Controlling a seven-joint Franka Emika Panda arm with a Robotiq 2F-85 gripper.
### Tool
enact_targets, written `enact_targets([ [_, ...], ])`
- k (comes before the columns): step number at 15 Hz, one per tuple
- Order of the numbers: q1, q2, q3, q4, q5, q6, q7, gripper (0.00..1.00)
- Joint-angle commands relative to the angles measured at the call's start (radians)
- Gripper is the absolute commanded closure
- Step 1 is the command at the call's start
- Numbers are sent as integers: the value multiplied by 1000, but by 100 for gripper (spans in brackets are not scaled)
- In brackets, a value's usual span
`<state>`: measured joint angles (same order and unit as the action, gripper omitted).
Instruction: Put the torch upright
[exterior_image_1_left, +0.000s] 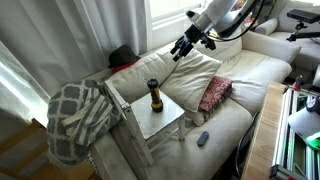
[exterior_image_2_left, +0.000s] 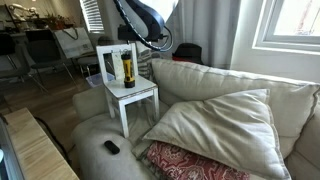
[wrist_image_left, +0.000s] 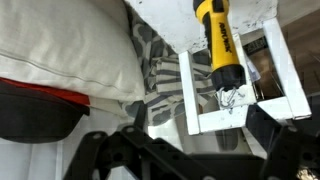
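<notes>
The torch (exterior_image_1_left: 155, 97) has a gold-yellow body and a black head. It stands upright on the small white chair (exterior_image_1_left: 170, 122) on the sofa. It shows in both exterior views (exterior_image_2_left: 127, 68) and in the wrist view (wrist_image_left: 220, 45). My gripper (exterior_image_1_left: 182, 48) is up in the air above the sofa back, well apart from the torch. In the wrist view its dark fingers (wrist_image_left: 200, 128) are spread wide with nothing between them.
A grey patterned blanket (exterior_image_1_left: 75, 115) hangs beside the chair. A red patterned pillow (exterior_image_1_left: 214, 93) and a large white cushion (exterior_image_2_left: 220, 120) lie on the sofa. A small flat dark remote (exterior_image_1_left: 203, 138) lies on the seat.
</notes>
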<state>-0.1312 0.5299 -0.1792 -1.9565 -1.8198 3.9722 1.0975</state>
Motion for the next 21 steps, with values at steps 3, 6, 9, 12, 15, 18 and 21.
enact_targets([
  [3, 122, -127, -104, 1, -351, 20, 381, 0],
  [6, 158, -163, -126, 20, -481, 43, 520, 0],
  [9, 159, -196, -108, 32, -546, 83, 564, 0],
  [12, 159, -227, -93, 36, -578, 109, 567, 0],
  [15, 133, -217, -74, 40, -547, 106, 529, 0],
  [18, 133, -231, -68, 41, -556, 109, 529, 0],
  [21, 133, -231, -68, 41, -557, 109, 529, 0],
])
